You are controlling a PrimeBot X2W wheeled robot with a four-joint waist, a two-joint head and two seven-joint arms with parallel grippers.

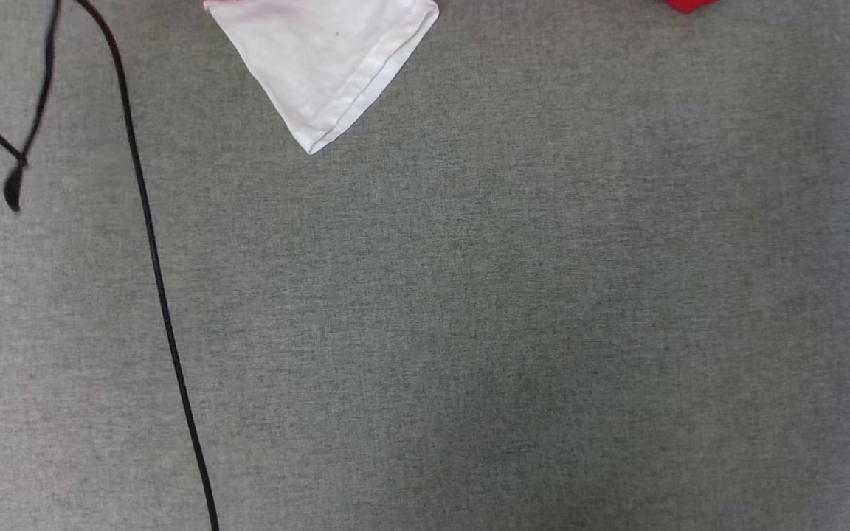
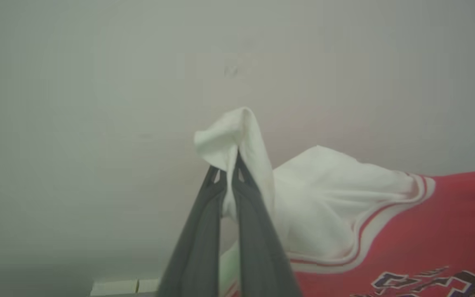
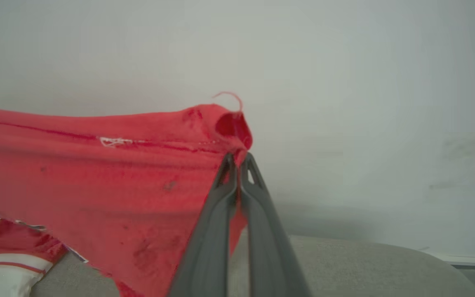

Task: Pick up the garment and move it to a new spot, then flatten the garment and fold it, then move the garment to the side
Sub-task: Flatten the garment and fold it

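The garment hangs between both arms. In the head view its white sleeve [image 1: 322, 59] dangles from the top edge, and a red scrap [image 1: 689, 4] shows at the top right. My left gripper [image 2: 230, 169] is shut on a white sleeve [image 2: 237, 132] of the garment; the red body with black lettering [image 2: 427, 243] stretches off to the right. My right gripper [image 3: 237, 163] is shut on a red hem corner [image 3: 229, 123] of the garment, and red cloth [image 3: 97, 173] spreads out to the left. A striped white sleeve [image 3: 2, 272] lies at the lower left of the right wrist view.
Grey fabric surface [image 1: 506, 332] spreads below me. A black cable [image 1: 152, 251] runs down its left side, with a short knotted black strap [image 1: 15, 177] beside it. A pale wall [image 3: 344, 62] stands behind the cloth in both wrist views.
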